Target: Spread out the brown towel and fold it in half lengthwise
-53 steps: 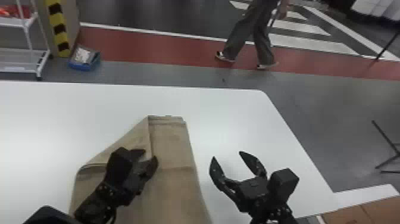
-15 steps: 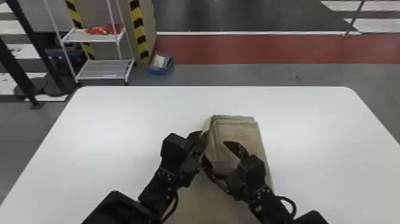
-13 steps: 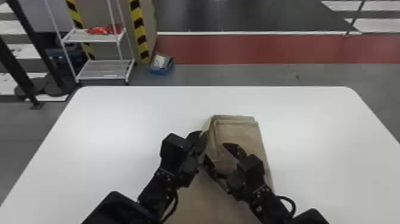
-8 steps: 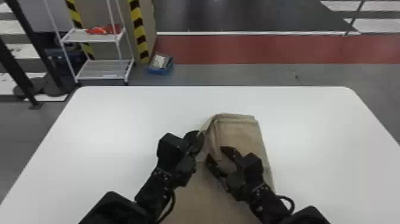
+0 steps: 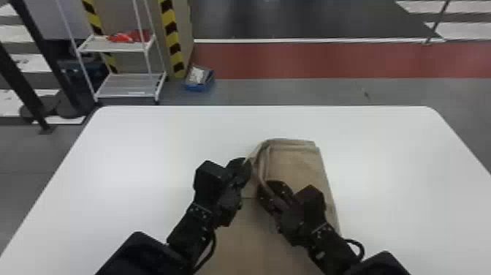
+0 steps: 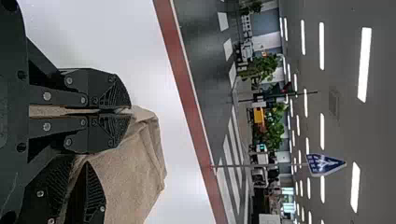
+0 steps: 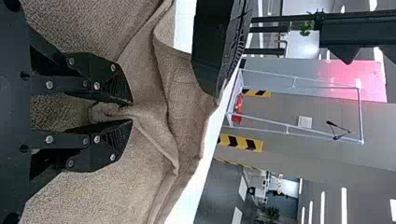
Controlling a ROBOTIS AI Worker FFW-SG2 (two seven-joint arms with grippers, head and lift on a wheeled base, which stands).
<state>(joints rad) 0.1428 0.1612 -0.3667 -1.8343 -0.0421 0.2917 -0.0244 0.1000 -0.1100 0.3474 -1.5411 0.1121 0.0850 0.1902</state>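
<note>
1. Two grippers work along the brown towel [image 5: 297,166], which lies on the middle of the tabletop [image 5: 146,146], its long axis running away from the robot
2. The left gripper [image 6: 130,111] is almost fully closed, a thin edge of towel between its tips; most of the layered far part lies to its right
3. The right gripper [image 7: 132,111] is narrowed round a thicker, bunched fold, tips slightly apart; it sits over the towel, nearer the robot than the left one
4. The left gripper is closer to the bare left side, so opening the doubled layer probably calls for a pull leftward, across the long axis; an uneven pull could skew the cloth
</note>
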